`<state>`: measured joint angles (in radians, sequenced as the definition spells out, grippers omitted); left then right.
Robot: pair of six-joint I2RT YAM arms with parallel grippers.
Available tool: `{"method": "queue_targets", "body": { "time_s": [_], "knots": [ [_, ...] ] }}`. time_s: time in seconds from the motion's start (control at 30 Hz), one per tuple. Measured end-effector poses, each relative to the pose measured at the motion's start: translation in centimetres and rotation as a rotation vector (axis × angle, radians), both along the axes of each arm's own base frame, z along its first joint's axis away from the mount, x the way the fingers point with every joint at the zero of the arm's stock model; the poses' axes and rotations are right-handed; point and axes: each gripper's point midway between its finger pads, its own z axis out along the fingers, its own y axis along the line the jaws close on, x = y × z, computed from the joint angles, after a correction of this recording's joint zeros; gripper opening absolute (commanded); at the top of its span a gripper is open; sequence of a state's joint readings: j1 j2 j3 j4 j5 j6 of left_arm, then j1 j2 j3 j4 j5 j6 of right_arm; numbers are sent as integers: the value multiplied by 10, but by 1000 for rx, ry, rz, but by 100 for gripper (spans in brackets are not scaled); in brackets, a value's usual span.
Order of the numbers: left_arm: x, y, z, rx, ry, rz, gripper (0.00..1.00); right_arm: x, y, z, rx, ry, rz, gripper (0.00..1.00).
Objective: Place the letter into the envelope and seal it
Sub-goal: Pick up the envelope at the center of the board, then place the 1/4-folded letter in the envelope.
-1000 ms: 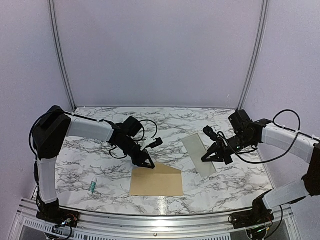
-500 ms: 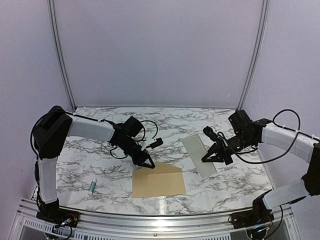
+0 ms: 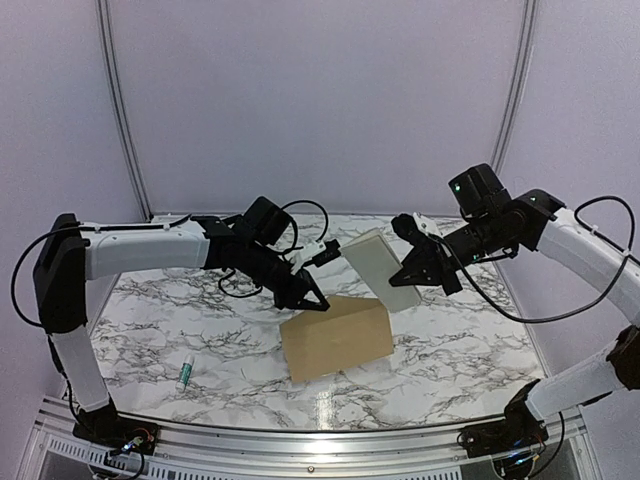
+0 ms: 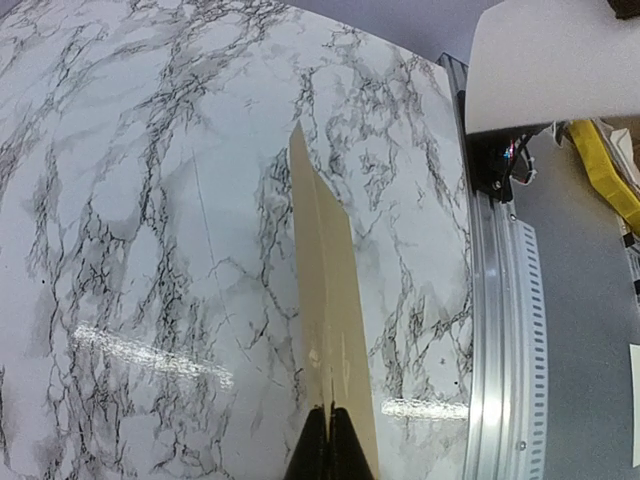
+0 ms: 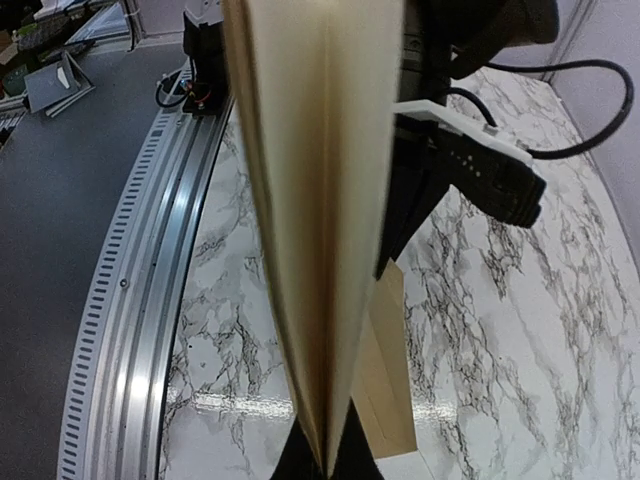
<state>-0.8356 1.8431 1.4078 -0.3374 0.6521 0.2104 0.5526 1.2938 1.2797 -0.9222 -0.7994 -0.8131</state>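
left gripper [image 3: 315,304] pinching envelope [image 3: 338,340], right gripper [image 3: 402,282] pinching letter [image 3: 377,265]

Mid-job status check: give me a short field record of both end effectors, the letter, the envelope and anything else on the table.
left end effector: shut on the plain tan-brown kraft paper envelope, pinching its upper edge
envelope: lifted and tilted, letter not yet inside
right end effector: shut on the folded cream-white paper letter
letter: held in the air near the envelope's upper right corner
other: small white-and-green tube lying on the marble-patterned table, left side
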Motion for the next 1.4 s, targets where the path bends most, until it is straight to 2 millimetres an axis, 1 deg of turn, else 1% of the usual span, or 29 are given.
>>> {"method": "queue_targets", "body": {
  "time_s": [0.1, 0.23, 0.37, 0.47, 0.57, 0.63, 0.77, 0.87, 0.97, 1.1, 1.4],
  "knots": [
    [-15, -5, 15, -9, -8, -20, 0, -16, 14, 13, -7, -49, 64, 0],
    [-30, -10, 25, -11, 7, -40, 0, -34, 31, 23, -34, -124, 135, 0],
    [-34, -6, 27, 6, 30, -31, 0, -50, 38, 19, -64, -133, 196, 0],
    [-36, -2, 32, 9, 33, -25, 0, -58, 40, 12, -89, -117, 223, 0],
    [-38, 0, 39, 6, 26, -19, 0, -60, 41, 3, -127, -108, 232, 0],
    [-40, 3, 42, 9, 23, -19, 0, -60, 47, -3, -163, -108, 244, 0],
    [-45, 5, 39, 38, 16, -22, 0, -54, 60, -16, -212, -108, 254, 0],
    [-48, 5, 35, 58, 5, -27, 0, -50, 62, -24, -233, -106, 249, 0],
    [-53, 4, 34, 71, -5, -38, 0, -47, 63, -26, -246, -110, 243, 0],
    [-58, 3, 34, 75, -12, -53, 0, -42, 66, -23, -252, -135, 234, 0],
    [-59, -3, 48, 51, -27, -64, 0, -46, 66, -28, -293, -170, 247, 0]
  ]
}}
